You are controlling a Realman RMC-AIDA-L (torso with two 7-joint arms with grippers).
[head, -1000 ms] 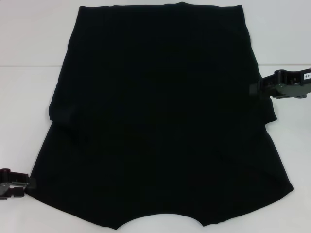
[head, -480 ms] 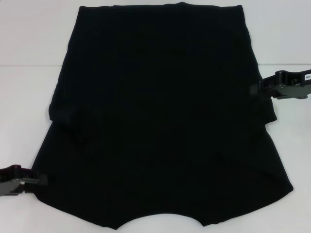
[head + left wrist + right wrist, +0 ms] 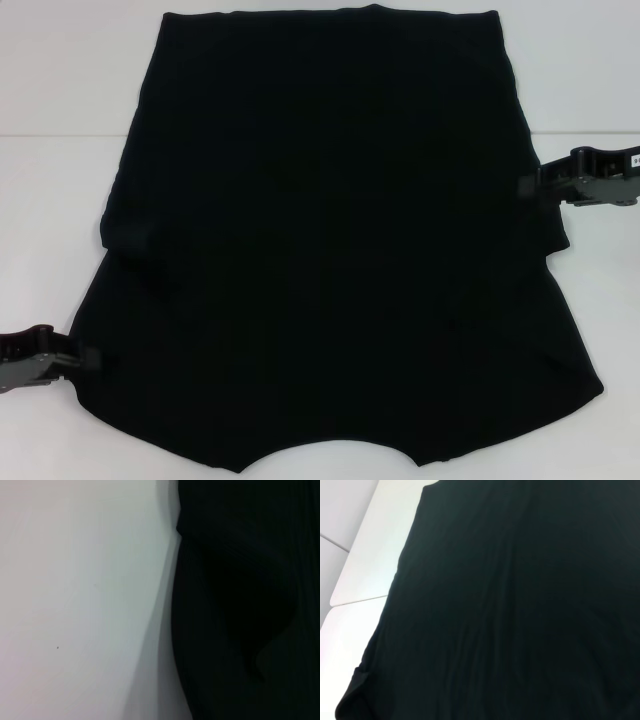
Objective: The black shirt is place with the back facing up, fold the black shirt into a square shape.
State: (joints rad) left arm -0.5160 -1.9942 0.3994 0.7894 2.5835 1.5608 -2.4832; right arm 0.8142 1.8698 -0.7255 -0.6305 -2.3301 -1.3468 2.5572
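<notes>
Black shirt (image 3: 340, 240) spread flat across the white tabletop (image 3: 50, 90).
My left gripper (image 3: 85, 360) and right gripper (image 3: 525, 187) meet its side edges; finger state unreadable, near edge fully in view.

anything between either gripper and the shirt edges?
Nothing visible. The left gripper is at the black shirt near its lower left edge, the right gripper at its right edge; only bare white table surrounds it.

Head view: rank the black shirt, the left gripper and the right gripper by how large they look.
1. black shirt, by far the largest.
2. and 3. left gripper and right gripper: both cut off by the frame edges, so no ranking between them.
</notes>
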